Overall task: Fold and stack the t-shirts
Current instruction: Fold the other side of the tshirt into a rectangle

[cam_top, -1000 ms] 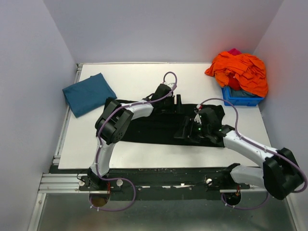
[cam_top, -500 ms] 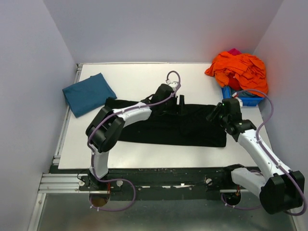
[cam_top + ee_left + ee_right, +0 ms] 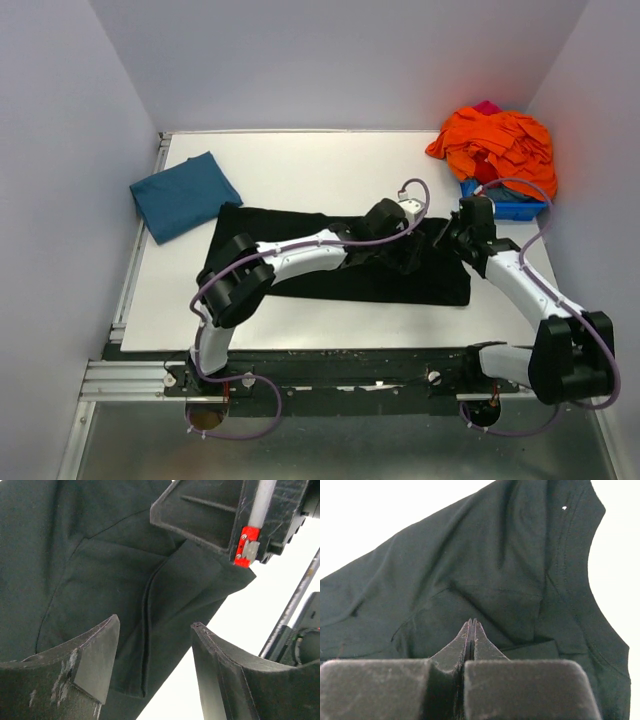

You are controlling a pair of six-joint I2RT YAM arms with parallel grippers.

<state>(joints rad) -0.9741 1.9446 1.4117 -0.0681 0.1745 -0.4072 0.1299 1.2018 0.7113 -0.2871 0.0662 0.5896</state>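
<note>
The black t-shirt [image 3: 300, 268] lies as a long folded strip across the middle of the table. The teal-blue t-shirt [image 3: 183, 195] sits folded at the far left. My left gripper [image 3: 405, 250] reaches across to the strip's right end. It hangs open just above the hem [image 3: 145, 630], with nothing between its fingers [image 3: 95, 655]. My right gripper [image 3: 448, 238] is at the strip's top right corner. Its tips [image 3: 471, 621] are pinched shut above the black cloth [image 3: 485, 565]. The right gripper's body [image 3: 210, 510] shows in the left wrist view.
A heap of orange clothes [image 3: 497, 145] covers a small blue bin [image 3: 505, 208] at the back right corner. White table [image 3: 300, 165] shows behind the strip. Grey walls close in on three sides.
My left arm swung right along the black shirt to its right end. My right arm moved from the shirt's middle to its top right corner and its jaws went from open to shut.
</note>
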